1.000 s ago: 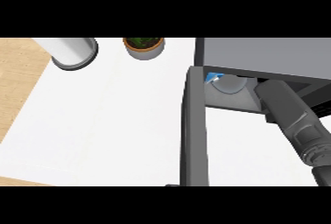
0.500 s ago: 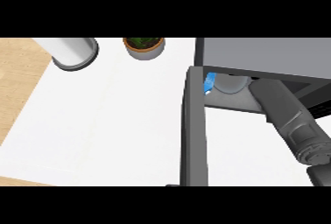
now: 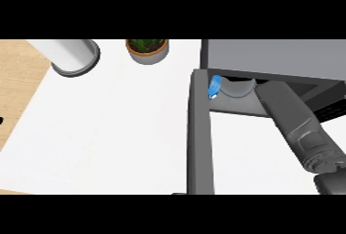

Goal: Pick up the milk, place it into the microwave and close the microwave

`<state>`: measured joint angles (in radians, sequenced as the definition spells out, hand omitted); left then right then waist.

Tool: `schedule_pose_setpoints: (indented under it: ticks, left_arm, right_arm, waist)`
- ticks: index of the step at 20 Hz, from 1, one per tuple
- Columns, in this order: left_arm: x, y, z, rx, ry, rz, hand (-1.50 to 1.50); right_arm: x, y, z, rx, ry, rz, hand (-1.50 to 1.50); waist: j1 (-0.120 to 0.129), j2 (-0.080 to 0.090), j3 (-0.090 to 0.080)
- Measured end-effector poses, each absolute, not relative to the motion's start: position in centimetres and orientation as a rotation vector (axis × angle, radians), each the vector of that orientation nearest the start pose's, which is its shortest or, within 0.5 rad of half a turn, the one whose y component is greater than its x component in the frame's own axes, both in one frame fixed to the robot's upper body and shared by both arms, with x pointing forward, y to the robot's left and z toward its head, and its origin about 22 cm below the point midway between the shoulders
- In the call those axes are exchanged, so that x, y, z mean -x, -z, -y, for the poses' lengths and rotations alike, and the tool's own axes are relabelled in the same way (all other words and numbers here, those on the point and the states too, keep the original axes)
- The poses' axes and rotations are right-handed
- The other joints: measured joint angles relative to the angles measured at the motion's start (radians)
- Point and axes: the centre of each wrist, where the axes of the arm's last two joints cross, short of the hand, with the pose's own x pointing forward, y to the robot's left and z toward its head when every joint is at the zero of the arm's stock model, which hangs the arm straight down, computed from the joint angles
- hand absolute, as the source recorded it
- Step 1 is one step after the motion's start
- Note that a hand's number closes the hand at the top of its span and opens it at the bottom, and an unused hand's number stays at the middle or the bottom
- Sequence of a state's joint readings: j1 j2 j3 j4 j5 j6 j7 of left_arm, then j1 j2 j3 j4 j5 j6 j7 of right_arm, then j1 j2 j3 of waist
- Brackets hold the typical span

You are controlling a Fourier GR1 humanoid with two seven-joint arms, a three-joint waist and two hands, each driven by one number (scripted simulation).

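Observation:
The milk (image 3: 215, 87) shows as a small blue and white shape at the left of the microwave's (image 3: 270, 55) open mouth, beside a pale grey rounded shape (image 3: 236, 87). The microwave door (image 3: 200, 137) stands open, swung out toward me as a dark upright bar. My right forearm (image 3: 294, 123) reaches up from the lower right into the opening. Its hand is hidden under the microwave's top, so I cannot see whether it touches the milk. Only a small black tip of my left hand shows, at the left edge.
A white cylinder on a dark base (image 3: 71, 55) stands at the back left. A potted plant (image 3: 147, 49) is at the back middle. The white counter (image 3: 108, 132) spreads left of the door, with a wooden strip (image 3: 17, 82) beyond its left edge.
The milk has slid a little left and toward me at the microwave's mouth. My right forearm has shifted slightly left inside the opening.

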<state>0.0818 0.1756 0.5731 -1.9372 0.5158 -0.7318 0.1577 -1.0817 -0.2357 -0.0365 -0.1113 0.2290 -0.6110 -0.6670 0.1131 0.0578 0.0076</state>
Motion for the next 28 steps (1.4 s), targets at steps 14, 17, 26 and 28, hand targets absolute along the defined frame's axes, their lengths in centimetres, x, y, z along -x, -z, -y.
schedule_pose_setpoints:
  ticks: [14,17,26,28]
  left_arm:
    - [-18.7,-9.5,-33.7,0.374,0.304,1.882,1.50]
    - [-18.8,-9.4,-32.9,0.399,0.310,1.860,1.50]
    - [-19.0,-8.9,-29.9,0.465,0.332,1.800,1.50]
    - [-19.1,-9.3,-28.8,0.479,0.344,1.784,1.50]
  right_arm:
    - [-42.0,0.3,21.9,0.347,-0.233,1.896,-1.50]
    - [-41.1,1.8,22.3,0.236,-0.194,1.879,-1.50]
    - [-36.9,7.2,22.4,0.028,-0.116,1.855,-1.50]
    - [-35.8,8.2,23.1,0.016,-0.111,1.855,-1.50]
  waist:
    - [-0.055,-0.031,-0.004]
    - [-0.069,-0.039,-0.005]
    - [-0.110,-0.057,-0.007]
    - [-0.116,-0.060,-0.007]
